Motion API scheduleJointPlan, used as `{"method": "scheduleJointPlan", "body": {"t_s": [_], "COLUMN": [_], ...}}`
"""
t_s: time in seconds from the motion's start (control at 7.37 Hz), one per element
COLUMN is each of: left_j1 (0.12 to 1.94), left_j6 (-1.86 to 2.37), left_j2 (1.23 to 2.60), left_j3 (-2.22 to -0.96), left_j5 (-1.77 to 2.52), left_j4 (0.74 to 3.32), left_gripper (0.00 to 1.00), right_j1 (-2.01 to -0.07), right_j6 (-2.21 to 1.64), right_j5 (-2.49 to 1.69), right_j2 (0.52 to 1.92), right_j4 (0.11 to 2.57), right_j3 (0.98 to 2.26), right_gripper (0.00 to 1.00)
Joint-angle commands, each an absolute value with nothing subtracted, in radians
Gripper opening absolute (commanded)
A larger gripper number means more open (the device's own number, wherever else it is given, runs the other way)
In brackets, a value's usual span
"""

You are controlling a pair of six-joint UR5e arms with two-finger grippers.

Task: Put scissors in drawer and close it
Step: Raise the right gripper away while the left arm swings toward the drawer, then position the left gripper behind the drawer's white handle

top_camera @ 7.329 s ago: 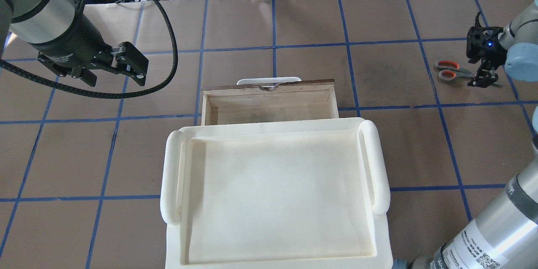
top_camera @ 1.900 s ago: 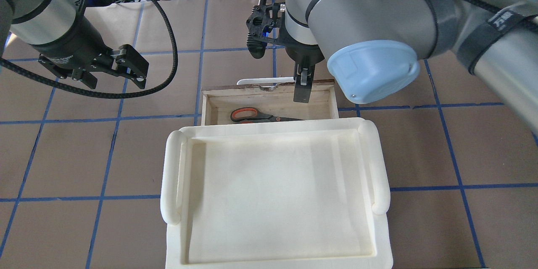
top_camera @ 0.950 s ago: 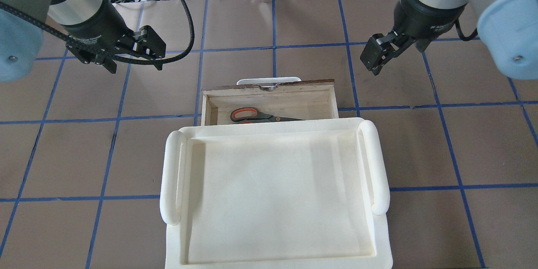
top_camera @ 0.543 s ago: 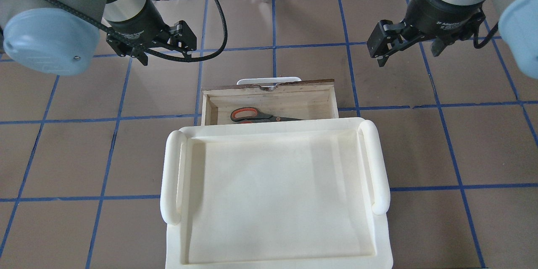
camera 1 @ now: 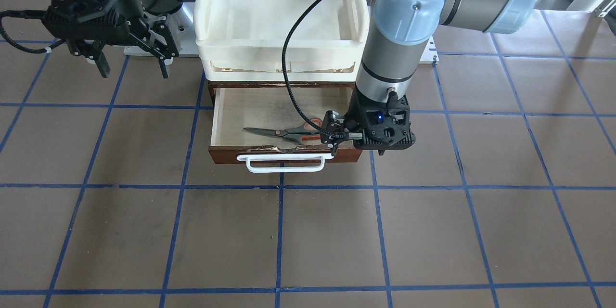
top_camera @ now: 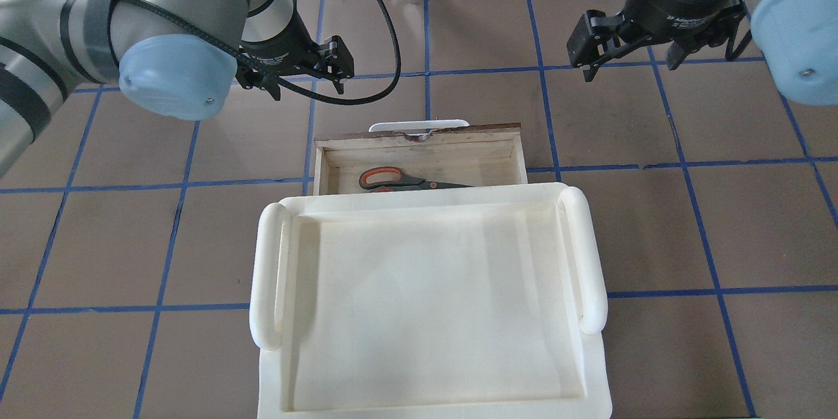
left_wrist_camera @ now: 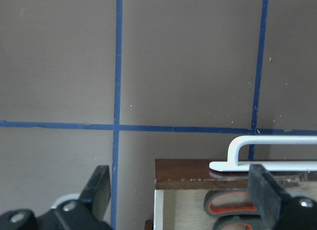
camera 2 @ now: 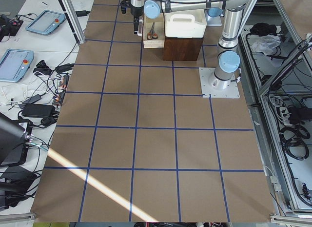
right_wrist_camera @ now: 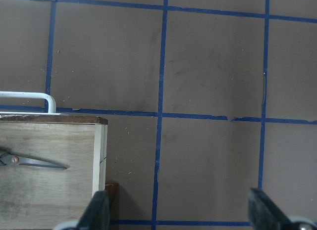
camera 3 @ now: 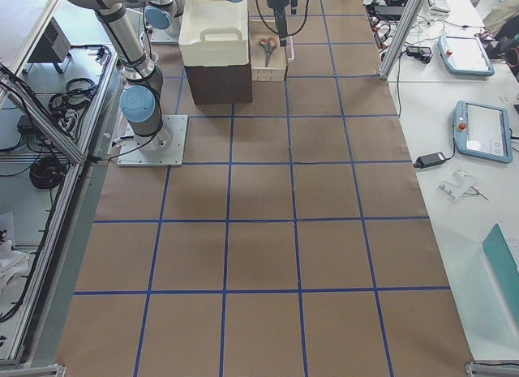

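Note:
The scissors (top_camera: 399, 179) lie flat in the open drawer (top_camera: 419, 142), handles to my left; they also show in the front view (camera 1: 288, 132). The drawer's white bar handle (top_camera: 419, 125) faces away from me. My left gripper (top_camera: 304, 75) is open and empty, raised beyond the drawer's left front corner. Its wrist view shows its fingers (left_wrist_camera: 99, 190) spread over that corner, the handle (left_wrist_camera: 267, 151) and the scissors' loops (left_wrist_camera: 230, 210). My right gripper (top_camera: 628, 65) is open and empty, raised beyond the drawer's right side.
A cream-white tray (top_camera: 265, 275) sits on the dark cabinet above the drawer and hides the drawer's rear part. The brown table with blue grid lines surrounds it. Cables and devices lie past the far edge.
The scissors went from the table at the right into the drawer, carried by my right gripper, which then withdrew right. In the last second my left gripper moved right toward the drawer front.

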State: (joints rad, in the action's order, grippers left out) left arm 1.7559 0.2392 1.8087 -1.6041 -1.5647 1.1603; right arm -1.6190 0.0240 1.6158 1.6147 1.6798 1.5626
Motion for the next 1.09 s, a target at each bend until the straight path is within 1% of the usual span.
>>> {"method": "scheduleJointPlan", "body": {"t_s": [0.0,0.54,0.95], "left_j1": [1.801,1.859,1.861], "left_j6": [0.323,0.539,0.607], "left_j2": [1.899,2.031,2.048], "left_j3": [-1.597,-1.52,-1.519], "left_j5": [-1.566,-1.577,-1.58], "left_j4": [1.086,1.075,1.129], "left_gripper": [1.0,1.0,1.0], "right_j1": [-1.623,-1.618,-1.618], "right_j6": [0.026,0.04,0.031], "right_j5": [1.591,1.569,1.569], "right_j2": [1.582,1.595,1.618], "right_j4": [1.666,1.62,1.609], "right_j3": [1.536,1.536,1.54], "right_gripper": [1.0,1.0,1.0]}}
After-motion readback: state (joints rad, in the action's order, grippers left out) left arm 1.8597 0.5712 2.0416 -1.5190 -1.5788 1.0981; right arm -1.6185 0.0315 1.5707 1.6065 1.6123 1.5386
